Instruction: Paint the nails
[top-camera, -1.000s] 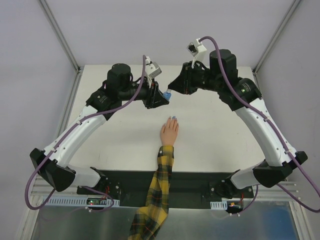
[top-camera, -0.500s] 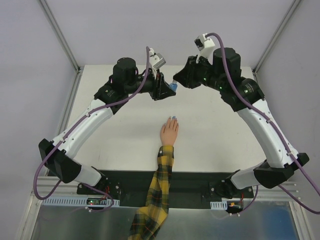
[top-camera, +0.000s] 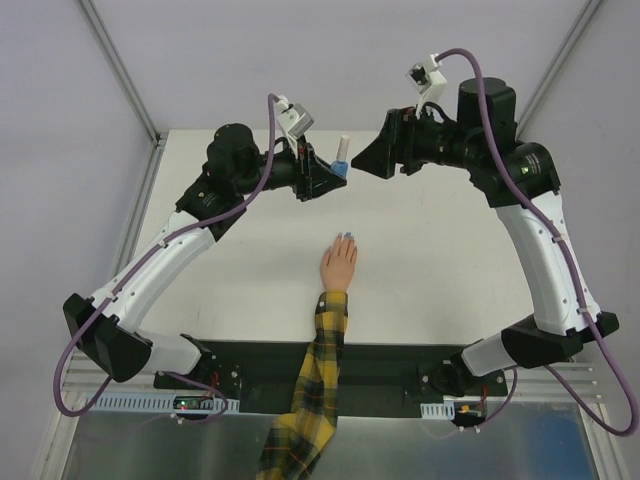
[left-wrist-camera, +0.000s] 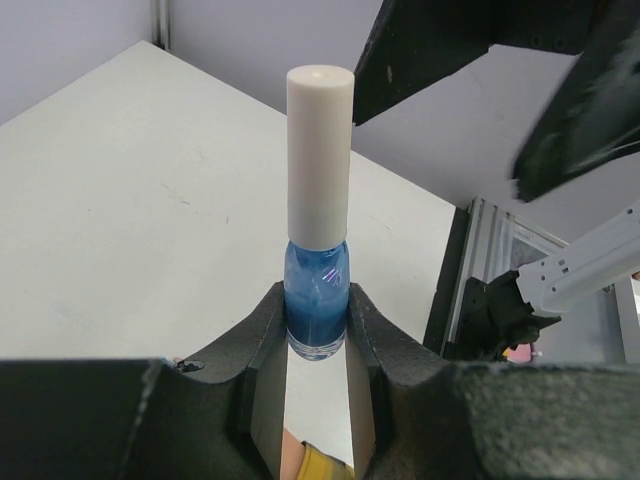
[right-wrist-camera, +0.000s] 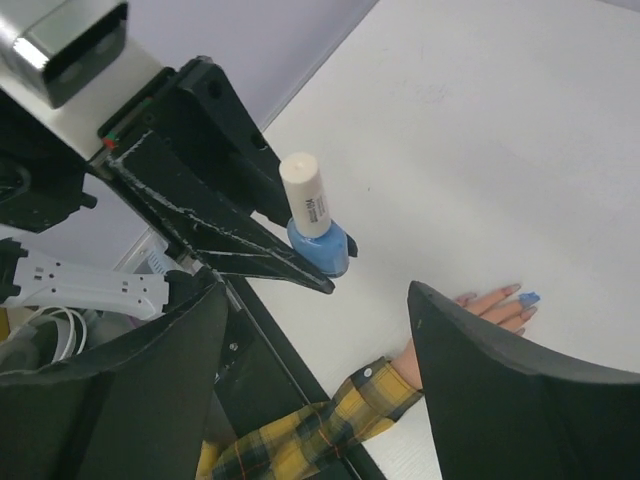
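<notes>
My left gripper (top-camera: 335, 172) (left-wrist-camera: 317, 305) is shut on the body of a small blue bottle (top-camera: 342, 160) (left-wrist-camera: 317, 310) (right-wrist-camera: 320, 245), held upright above the far part of the table, its white cap (left-wrist-camera: 320, 150) on. My right gripper (top-camera: 358, 165) (right-wrist-camera: 315, 288) stands open just right of the cap, with nothing between its fingers. The peach hand (top-camera: 338, 265) (right-wrist-camera: 480, 305) lies flat mid-table, its plaid sleeve (top-camera: 320, 380) toward the near edge. Of the nails, one (right-wrist-camera: 528, 298) (top-camera: 346, 237) is light blue and the others (right-wrist-camera: 513, 289) are skin-toned.
The white table (top-camera: 450, 260) is bounded by metal frame posts (top-camera: 120, 70) at the back corners and grey walls. A black base plate (top-camera: 390, 365) with both arm mounts runs along the near edge.
My right gripper has opened and drawn back to the right, off the bottle's cap. The left gripper keeps its hold on the bottle and has shifted only slightly.
</notes>
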